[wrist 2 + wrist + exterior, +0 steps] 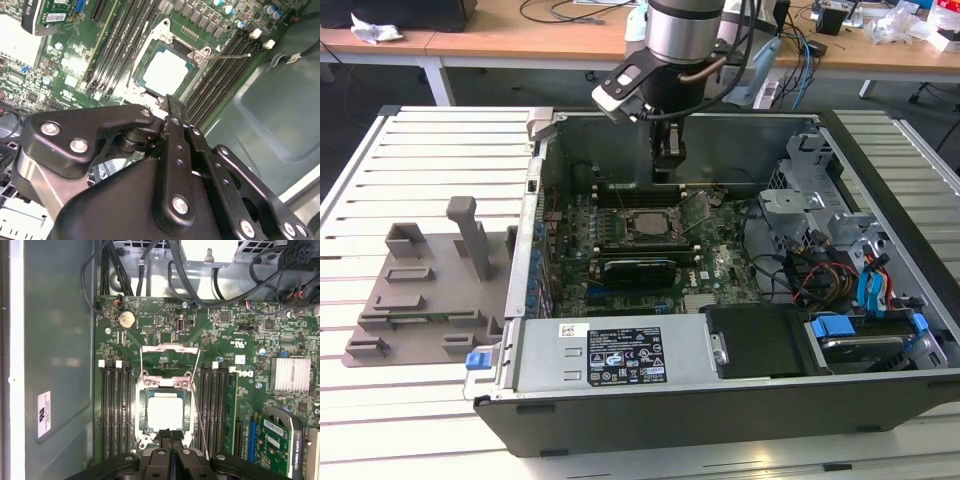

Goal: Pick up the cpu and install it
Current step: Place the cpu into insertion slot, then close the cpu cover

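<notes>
The cpu (165, 411), a silvery-white square chip with a green rim, lies flat in the open motherboard socket; I see it in both wrist views (166, 71) and in the exterior view (648, 222). The socket's load plate (170, 352) stands flipped up, and its thin lever (227, 56) is swung out. My gripper (668, 160) hangs above the socket inside the computer case. Its black fingers (170, 435) are shut together with nothing between them, just off one edge of the socket (170, 102).
The open computer case (880, 130) walls in the motherboard on all sides. Memory slots (115, 410) flank the socket. A finned heat sink (290, 374), cables (810, 270), a drive cage (800, 200) and the power supply (610, 355) surround it. A gray plastic tray (420, 290) lies at the exterior view's left.
</notes>
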Motion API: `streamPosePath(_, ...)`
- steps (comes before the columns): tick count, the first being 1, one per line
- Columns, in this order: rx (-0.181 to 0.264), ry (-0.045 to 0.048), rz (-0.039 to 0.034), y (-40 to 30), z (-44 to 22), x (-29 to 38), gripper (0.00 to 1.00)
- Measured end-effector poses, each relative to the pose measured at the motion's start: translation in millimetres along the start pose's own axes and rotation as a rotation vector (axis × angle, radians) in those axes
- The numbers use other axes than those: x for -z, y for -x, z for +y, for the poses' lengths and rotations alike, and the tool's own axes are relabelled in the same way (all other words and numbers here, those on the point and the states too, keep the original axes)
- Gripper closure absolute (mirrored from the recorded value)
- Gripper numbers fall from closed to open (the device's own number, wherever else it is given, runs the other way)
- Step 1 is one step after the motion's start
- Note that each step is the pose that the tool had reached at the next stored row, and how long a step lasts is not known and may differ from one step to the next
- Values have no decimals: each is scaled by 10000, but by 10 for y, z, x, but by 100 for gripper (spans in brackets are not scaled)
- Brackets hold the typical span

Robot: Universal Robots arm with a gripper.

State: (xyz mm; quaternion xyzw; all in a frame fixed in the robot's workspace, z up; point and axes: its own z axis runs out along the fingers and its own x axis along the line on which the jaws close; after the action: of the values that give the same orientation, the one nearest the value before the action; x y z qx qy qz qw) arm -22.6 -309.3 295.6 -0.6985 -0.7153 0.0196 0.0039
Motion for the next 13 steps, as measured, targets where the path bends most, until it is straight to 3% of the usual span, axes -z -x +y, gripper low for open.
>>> streamPosePath(13, 2, 0, 1, 0, 5, 5, 89)
